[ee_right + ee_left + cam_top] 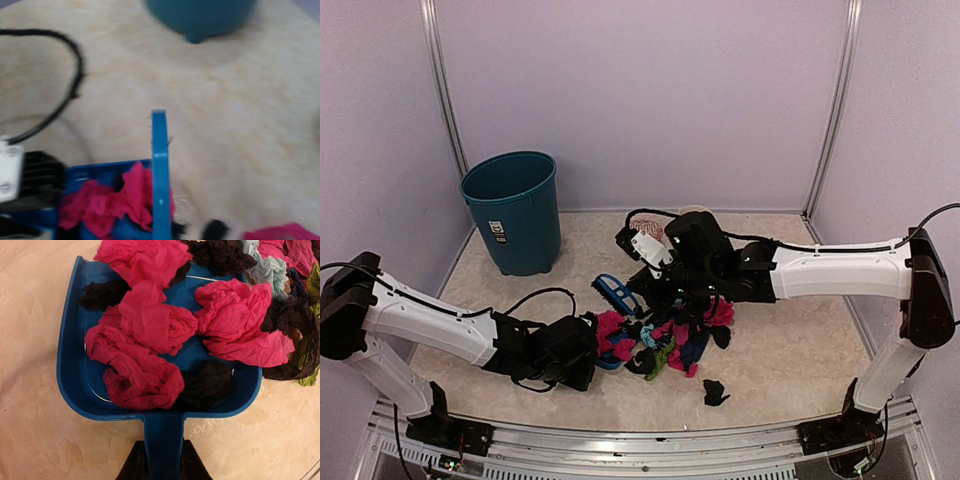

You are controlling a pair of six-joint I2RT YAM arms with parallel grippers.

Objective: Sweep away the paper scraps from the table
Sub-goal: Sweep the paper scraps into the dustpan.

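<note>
Soft even overhead light, faint shadows on worktop [790, 350]. Left wrist sharp, edges bowed. Right wrist blurred throughout; teal bin [200, 15] at 12 o'clock smeared.

What I can't make out
My left gripper [163, 462] and the dustpan [75, 385] handle it flanks run off the bottom edge; paper scraps [150, 320] bury most of the pan floor and spill past the top and right edges. My right wrist view is smeared: brush [159, 165] bristles unreadable, bin [200, 15] cropped at the top.
</note>
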